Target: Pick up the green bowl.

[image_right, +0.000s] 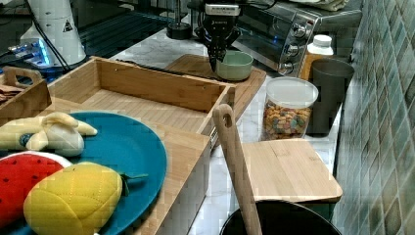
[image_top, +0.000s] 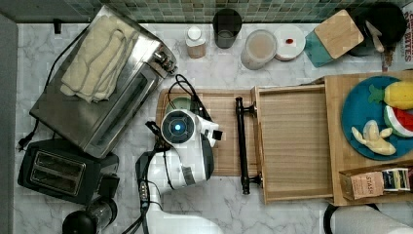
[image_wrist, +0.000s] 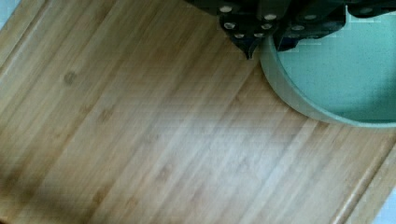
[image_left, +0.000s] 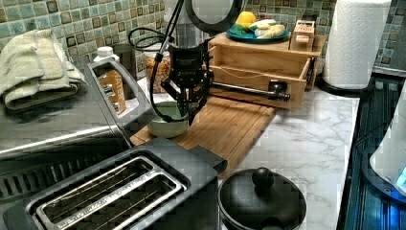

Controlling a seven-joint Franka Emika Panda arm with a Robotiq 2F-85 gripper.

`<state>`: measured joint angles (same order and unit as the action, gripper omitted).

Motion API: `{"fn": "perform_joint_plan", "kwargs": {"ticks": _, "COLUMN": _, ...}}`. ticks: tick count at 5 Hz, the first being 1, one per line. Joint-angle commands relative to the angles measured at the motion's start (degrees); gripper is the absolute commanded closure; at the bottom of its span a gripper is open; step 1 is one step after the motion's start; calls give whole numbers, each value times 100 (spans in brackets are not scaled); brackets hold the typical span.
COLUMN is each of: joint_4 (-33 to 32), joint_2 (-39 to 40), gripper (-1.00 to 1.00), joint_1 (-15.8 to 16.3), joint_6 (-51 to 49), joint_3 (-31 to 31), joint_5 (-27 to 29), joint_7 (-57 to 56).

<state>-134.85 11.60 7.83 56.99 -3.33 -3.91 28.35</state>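
Observation:
The pale green bowl (image_left: 165,125) rests on the bamboo cutting board (image_left: 225,129), at the corner nearest the toaster oven. In the top view my round wrist (image_top: 178,127) covers most of the bowl (image_top: 179,103). My gripper (image_left: 187,112) points straight down at the bowl's rim on the side facing the board's middle. In the wrist view one finger sits outside the bowl (image_wrist: 336,79) and the other inside, with the gripper (image_wrist: 265,46) shut on the rim. The right view shows the gripper (image_right: 214,62) against the bowl (image_right: 237,66).
The toaster oven (image_top: 102,92) stands close beside the bowl, and a black toaster (image_top: 58,168) is in front of it. A black rod (image_top: 241,141) and an open wooden tray (image_top: 292,141) border the board's other end. A teal plate (image_top: 360,117) holds toy fruit.

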Motion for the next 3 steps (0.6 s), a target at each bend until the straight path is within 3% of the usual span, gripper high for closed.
{"fn": "perform_joint_plan", "kwargs": {"ticks": 1, "joint_4": 667, "joint_2": -1167, "gripper": 100, "joint_1": -258, "joint_6": -1410, "joint_3": 329, "joint_5": 441, "joint_7": -1637}}
{"fn": "perform_joint_plan", "kwargs": {"ticks": 2, "joint_4": 844, "joint_2": -1600, "gripper": 100, "joint_1": -421, "joint_6": -1847, "joint_3": 339, "joint_5": 77, "joint_7": -1542}}
{"fn": "perform_joint_plan", "kwargs": {"ticks": 3, "joint_4": 1360, "joint_2": -1833, "gripper": 100, "joint_1": -554, "joint_6": -2641, "joint_3": 529, "joint_5": 539, "joint_7": -1596}}
